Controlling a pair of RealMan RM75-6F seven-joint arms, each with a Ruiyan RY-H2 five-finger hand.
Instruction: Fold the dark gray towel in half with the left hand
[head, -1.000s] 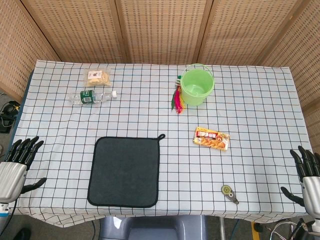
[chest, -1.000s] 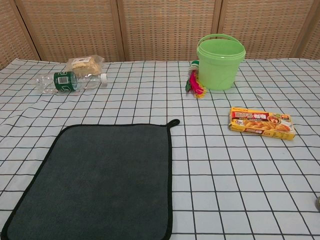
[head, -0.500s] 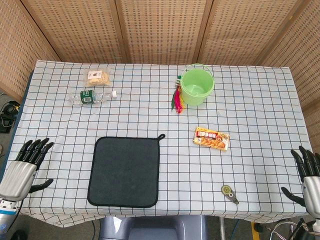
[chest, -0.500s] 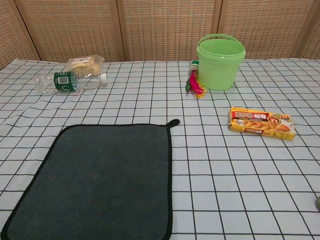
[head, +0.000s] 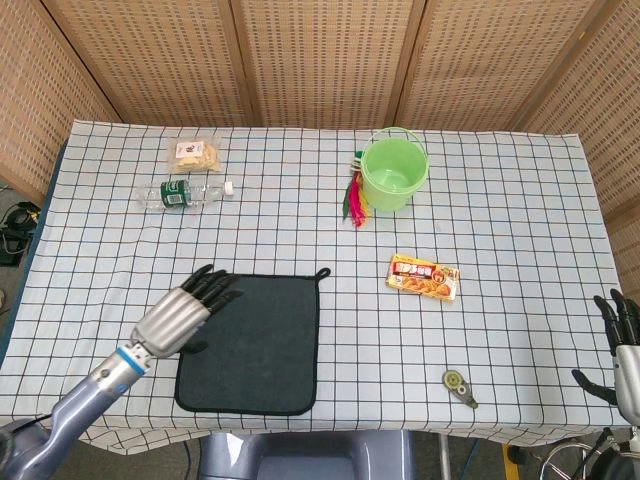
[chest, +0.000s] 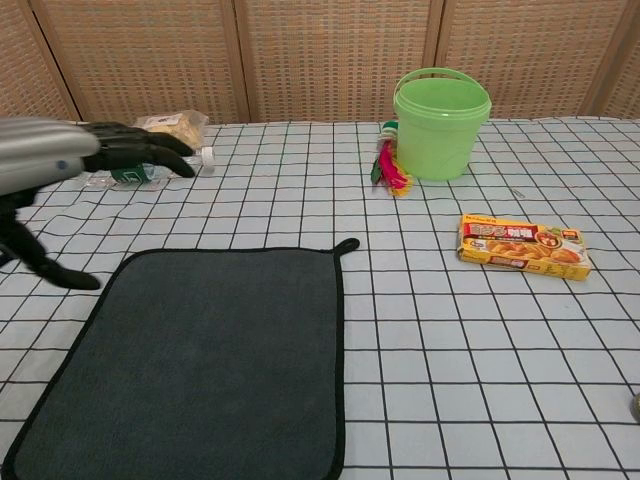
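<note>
1 dark gray towel flat | left hand spread | right hand spread

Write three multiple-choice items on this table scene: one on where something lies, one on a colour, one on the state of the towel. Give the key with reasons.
1. Where does the clear plastic water bottle lie?
A. Inside the bucket
B. On the far left part of the table, just in front of the bagged snack
C. On the towel

2. What colour is the plastic bucket?
A. Light green
B. Red
C. Dark gray

3. What state is the dark gray square towel in?
A. Folded in half
B. Rolled up
C. Spread flat, unfolded

Key: 1 B, the bottle lies on its side by the snack bag; 2 A, the bucket and its handle are light green; 3 C, the towel shows its full square, with the left hand open above its left edge, gripping nothing.
</note>
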